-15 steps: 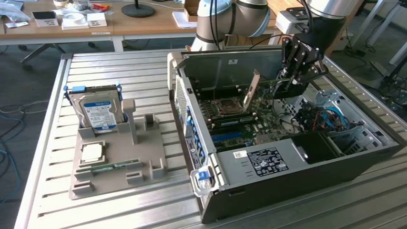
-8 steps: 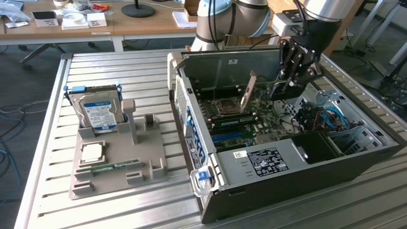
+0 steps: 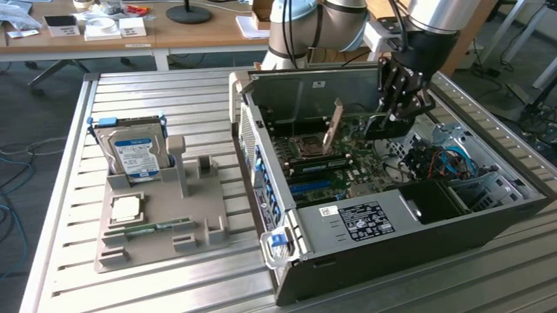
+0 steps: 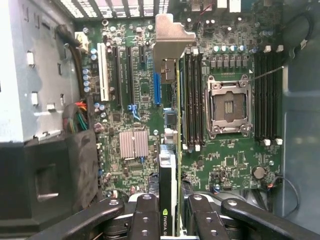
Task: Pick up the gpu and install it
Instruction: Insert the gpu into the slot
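Observation:
The gpu [image 3: 333, 127] is inside the open computer case [image 3: 374, 228], standing on edge over the motherboard [image 3: 348, 176] with its beige metal bracket tilted upward. My gripper [image 3: 398, 116] reaches down into the case and is shut on the card's dark end. In the wrist view the gpu [image 4: 168, 170] runs edge-on between my two black fingers [image 4: 145, 215], and my gripper [image 4: 170, 202] clamps it from both sides. Its bracket [image 4: 172, 40] points at the case's rear wall, beside the blue slot [image 4: 157, 90]. I cannot tell whether the card's edge touches a slot.
A grey holder [image 3: 161, 244] to the exterior view's left of the case carries a silver hard drive [image 3: 135, 156] and a green RAM stick [image 3: 148, 228]. Inside the case are the CPU socket [image 4: 227, 107], a small heatsink [image 4: 133, 145], bundled cables [image 4: 75, 117] and a black box [image 3: 426, 199].

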Tool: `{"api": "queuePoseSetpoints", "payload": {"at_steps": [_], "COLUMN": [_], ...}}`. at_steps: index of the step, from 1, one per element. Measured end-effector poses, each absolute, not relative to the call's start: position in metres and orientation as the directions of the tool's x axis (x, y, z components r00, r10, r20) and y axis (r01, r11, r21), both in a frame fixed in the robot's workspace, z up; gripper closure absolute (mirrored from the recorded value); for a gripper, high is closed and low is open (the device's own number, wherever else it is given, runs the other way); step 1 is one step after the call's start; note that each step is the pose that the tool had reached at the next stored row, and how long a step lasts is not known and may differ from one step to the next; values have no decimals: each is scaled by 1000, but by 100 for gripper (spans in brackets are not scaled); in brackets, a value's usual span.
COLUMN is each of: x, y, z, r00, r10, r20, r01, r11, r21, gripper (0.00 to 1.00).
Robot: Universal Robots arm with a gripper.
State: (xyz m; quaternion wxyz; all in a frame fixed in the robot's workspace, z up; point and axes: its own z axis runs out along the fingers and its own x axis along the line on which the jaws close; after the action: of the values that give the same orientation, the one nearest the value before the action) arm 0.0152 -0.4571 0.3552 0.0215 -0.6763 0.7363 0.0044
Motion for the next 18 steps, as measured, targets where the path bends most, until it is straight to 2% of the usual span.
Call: {"api": "queuePoseSetpoints", "payload": {"at_steps": [18], "x": [10], "y": [-457], "z": [351], "r00": [-104], "r10": [-994], "r20": [-38], "r01": [-994], "r11": [105], "r21": [-23], "gripper": [73]}}
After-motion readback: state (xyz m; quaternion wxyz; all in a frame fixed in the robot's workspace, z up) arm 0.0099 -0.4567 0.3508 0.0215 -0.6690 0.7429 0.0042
